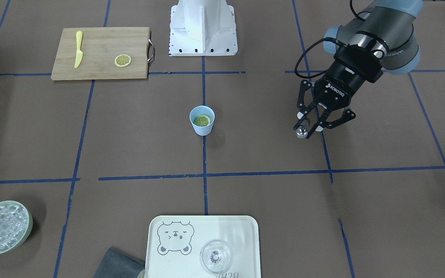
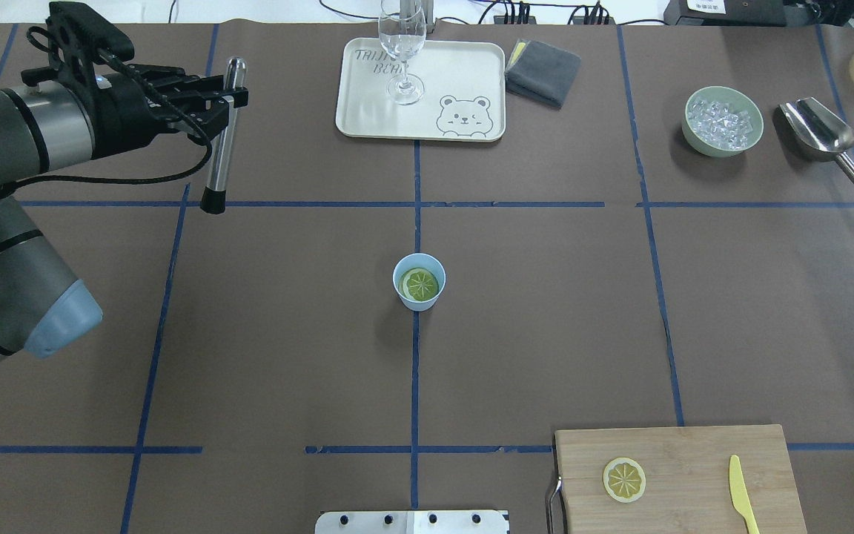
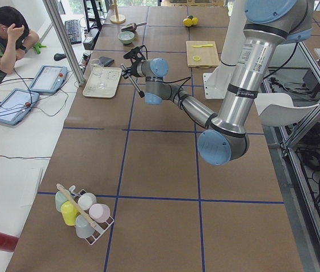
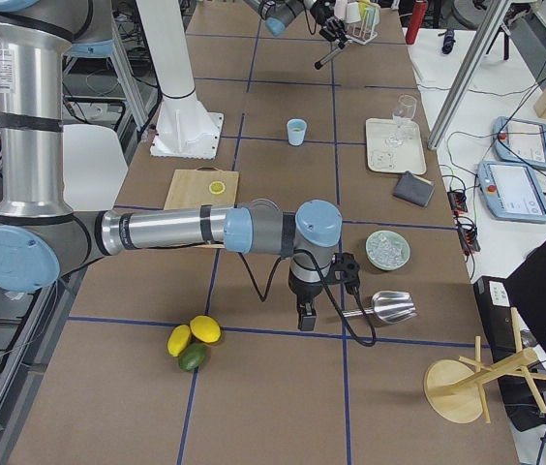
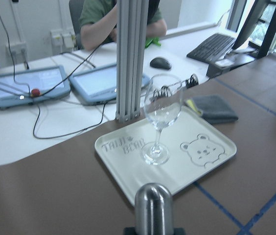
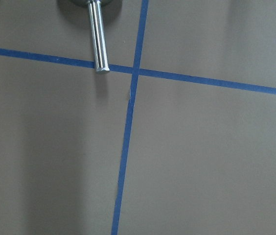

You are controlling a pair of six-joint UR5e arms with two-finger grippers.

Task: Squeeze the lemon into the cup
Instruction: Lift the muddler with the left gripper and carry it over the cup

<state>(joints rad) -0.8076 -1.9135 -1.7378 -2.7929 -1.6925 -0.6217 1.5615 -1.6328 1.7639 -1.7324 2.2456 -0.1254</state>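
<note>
The light-blue cup point(image 2: 419, 295) stands upright at the table's middle, also in the front view point(image 1: 202, 130). One lemon slice point(image 2: 420, 284) lies flat inside it point(image 1: 202, 121). A second slice point(image 2: 624, 479) lies on the cutting board point(image 1: 123, 60). My left gripper point(image 2: 228, 93) is far to the cup's left, shut on a silver metal rod point(image 2: 219, 141) with a black tip, held above the table. The rod's rounded end shows in the left wrist view point(image 5: 153, 208). My right gripper point(image 4: 305, 318) shows only in the right side view, near the scoop; it is open.
A wooden cutting board point(image 2: 694, 452) with a yellow knife point(image 2: 743, 504) lies near the robot's base. A cream tray point(image 2: 368, 111) holds a clear glass point(image 2: 402, 44). A grey cloth point(image 2: 542, 70), a green ice bowl point(image 2: 723, 122) and a metal scoop point(image 2: 823, 137) lie at the far edge.
</note>
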